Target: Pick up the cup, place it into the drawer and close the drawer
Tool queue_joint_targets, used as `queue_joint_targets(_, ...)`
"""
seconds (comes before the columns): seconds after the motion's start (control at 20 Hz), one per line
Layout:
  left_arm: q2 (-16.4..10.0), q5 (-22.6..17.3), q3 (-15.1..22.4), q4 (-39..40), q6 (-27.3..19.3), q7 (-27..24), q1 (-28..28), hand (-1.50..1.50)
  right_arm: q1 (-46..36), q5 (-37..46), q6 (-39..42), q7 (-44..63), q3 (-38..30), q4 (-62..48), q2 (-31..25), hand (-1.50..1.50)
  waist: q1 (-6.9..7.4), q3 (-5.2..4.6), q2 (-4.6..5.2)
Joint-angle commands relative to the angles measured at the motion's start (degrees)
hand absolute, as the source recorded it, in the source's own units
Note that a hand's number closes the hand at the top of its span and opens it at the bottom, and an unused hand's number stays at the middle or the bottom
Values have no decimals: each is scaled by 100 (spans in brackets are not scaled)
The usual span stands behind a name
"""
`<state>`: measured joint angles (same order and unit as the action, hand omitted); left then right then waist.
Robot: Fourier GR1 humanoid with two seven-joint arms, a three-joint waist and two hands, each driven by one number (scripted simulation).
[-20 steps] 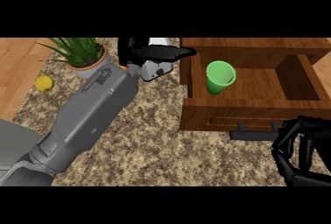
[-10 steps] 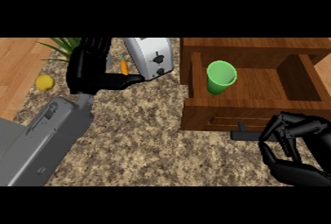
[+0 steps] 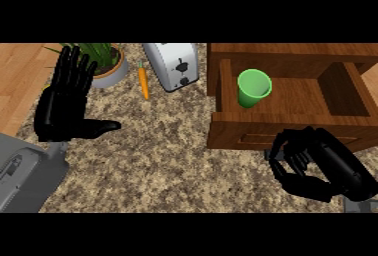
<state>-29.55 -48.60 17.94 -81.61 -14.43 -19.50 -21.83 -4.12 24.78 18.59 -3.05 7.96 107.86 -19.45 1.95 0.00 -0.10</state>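
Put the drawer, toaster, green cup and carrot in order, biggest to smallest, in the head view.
1. drawer
2. toaster
3. green cup
4. carrot, about as long as the green cup but much thinner

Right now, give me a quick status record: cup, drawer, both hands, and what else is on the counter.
cup: green, upright, inside the drawer
drawer: open
left hand: open, fingers straight, at the view's left, holding nothing
right hand: fingers curled against the drawer front; handle hidden
other: toaster, carrot, potted plant
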Motion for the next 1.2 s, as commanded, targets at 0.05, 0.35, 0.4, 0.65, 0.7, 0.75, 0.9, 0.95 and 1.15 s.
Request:
queue_joint_targets(0.05,-340,-111,-379,-385,499,-131,814,-150,-184,1226,-507,-415,610,-911,89,150,-52,2,11)
queue_joint_targets(0.35,-403,-40,-778,-543,852,-131,1319,-150,-1226,1625,-836,-616,447,-2651,455,-150,-89,1,21)
queue_joint_targets(0.4,-290,62,-806,-554,814,50,1185,-150,-945,1815,-1013,-815,595,-2671,512,-150,-146,1,15)
queue_joint_targets(0.65,-416,-65,-1262,-307,1579,-358,1743,-150,-1810,2203,-1324,-1000,465,-4173,684,-150,-101,0,26)
queue_joint_targets(0.7,-345,106,-1094,-737,1153,-64,1593,-150,-1947,2193,-1406,-1295,296,-4674,575,-150,-101,4,25)
queue_joint_targets(0.75,-448,-54,-1343,-529,1696,-187,1885,-150,-1986,2231,-1218,-1286,370,-4532,535,-150,-114,1,19)
queue_joint_targets(0.9,-146,228,-1285,-568,1595,-236,1867,-150,-2586,2310,-1759,-1530,141,-5762,1004,-150,-102,3,27)
queue_joint_targets(0.95,-427,0,-1612,-517,1949,-165,2013,-150,-2637,2213,-1700,-1769,-18,-5914,806,-150,-94,3,27)
queue_joint_targets(1.15,-200,248,-1509,-426,2049,-273,2080,-150,-3294,2182,-1941,-2057,-321,-7103,975,-150,-58,4,37)
